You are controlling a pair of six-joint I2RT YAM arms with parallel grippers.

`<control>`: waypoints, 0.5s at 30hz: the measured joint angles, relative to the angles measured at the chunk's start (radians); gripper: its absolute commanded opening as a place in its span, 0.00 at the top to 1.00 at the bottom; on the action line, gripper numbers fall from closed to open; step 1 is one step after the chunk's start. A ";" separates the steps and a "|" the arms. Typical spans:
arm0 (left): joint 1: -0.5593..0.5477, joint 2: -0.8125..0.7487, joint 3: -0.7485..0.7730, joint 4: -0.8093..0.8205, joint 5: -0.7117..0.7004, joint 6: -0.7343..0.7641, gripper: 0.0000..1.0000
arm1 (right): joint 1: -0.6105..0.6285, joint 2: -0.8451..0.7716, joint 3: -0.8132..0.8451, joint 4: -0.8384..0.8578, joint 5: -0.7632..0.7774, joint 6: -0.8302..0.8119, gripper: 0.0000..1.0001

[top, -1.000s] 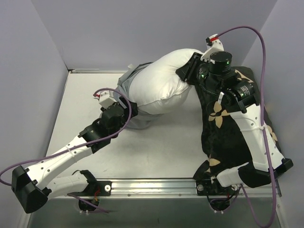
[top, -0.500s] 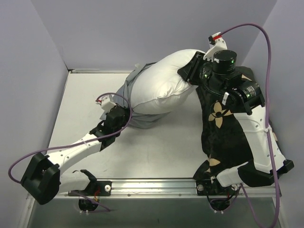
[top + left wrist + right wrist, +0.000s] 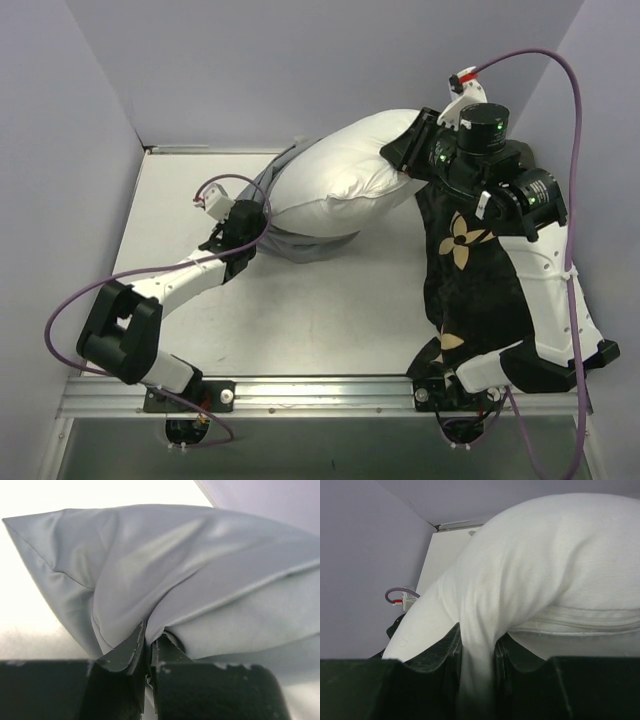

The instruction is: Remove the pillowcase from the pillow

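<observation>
Pillowcase (image 3: 200, 570): wrist view shows left gripper (image 3: 148, 636) pinching its fold; right gripper (image 3: 477, 645) clamps pillow (image 3: 545, 555). Overhead, right arm (image 3: 540, 270) covers part of black flowered cloth, frame right.

- Top cam's looking down on the whole pale table (image 3: 330, 310).
- Left wrist's staring point-blank at the creased grey fabric pillowcase (image 3: 210, 570).
- Right wrist's crowding the plump white pillow (image 3: 545, 555); top's catching both.

No readable text, label, brand or number shows anywhere.
</observation>
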 measured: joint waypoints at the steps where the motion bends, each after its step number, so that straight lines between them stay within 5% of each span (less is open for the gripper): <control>1: 0.013 0.017 0.018 -0.008 -0.003 -0.011 1.00 | -0.009 0.000 0.000 0.000 -0.011 0.007 1.00; 9: 0.105 0.091 0.084 -0.032 0.020 -0.042 1.00 | -0.047 -0.014 -0.024 -0.003 -0.094 0.044 1.00; 15: 0.201 0.105 0.142 -0.074 0.072 -0.033 1.00 | -0.053 -0.114 -0.219 0.058 -0.137 0.073 1.00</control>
